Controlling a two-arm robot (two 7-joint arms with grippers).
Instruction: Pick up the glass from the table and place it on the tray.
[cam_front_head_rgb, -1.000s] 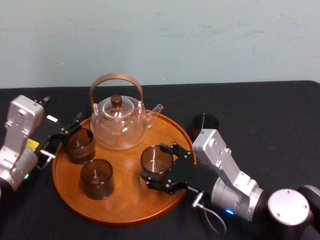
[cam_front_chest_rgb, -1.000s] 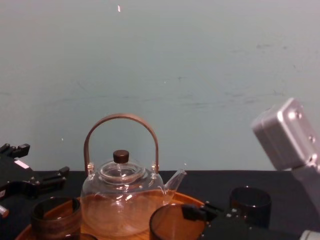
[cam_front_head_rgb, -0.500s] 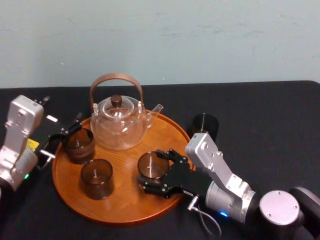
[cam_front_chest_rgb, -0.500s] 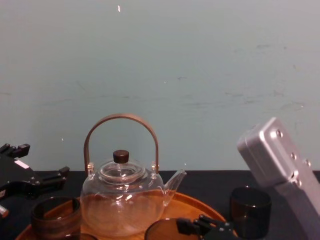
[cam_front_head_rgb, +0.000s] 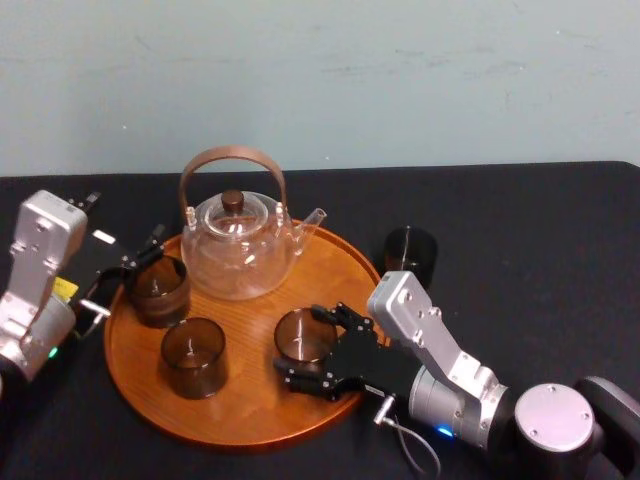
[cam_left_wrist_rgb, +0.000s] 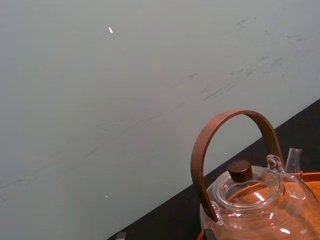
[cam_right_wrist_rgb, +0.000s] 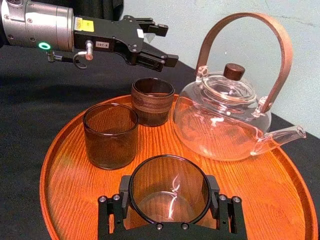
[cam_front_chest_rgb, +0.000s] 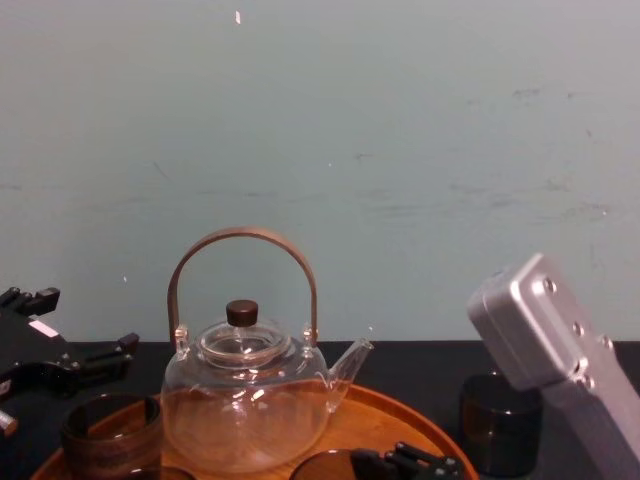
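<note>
The glass (cam_front_head_rgb: 303, 335) sits low over the front right part of the tray (cam_front_head_rgb: 250, 405), and I cannot tell whether its base touches the wood. The right gripper (cam_front_head_rgb: 306, 350) has its jaws closed on the glass's two sides, gripping it.

There are four smoky glasses in all, and three of them are over the tray. A second glass (cam_front_head_rgb: 193, 355) stands front left. A third glass (cam_front_head_rgb: 158, 289), with a darker band, stands back left. A fourth glass (cam_front_head_rgb: 410, 252) stands off the tray on the black surface (cam_front_head_rgb: 540, 240), just beside the tray's right rim.

One clear teapot (cam_front_head_rgb: 238, 245) with a brown arched handle stands at the back of the one round wooden tray.

The left gripper (cam_right_wrist_rgb: 161, 44) hovers just behind the banded glass, its jaws spread and holding nothing.
</note>
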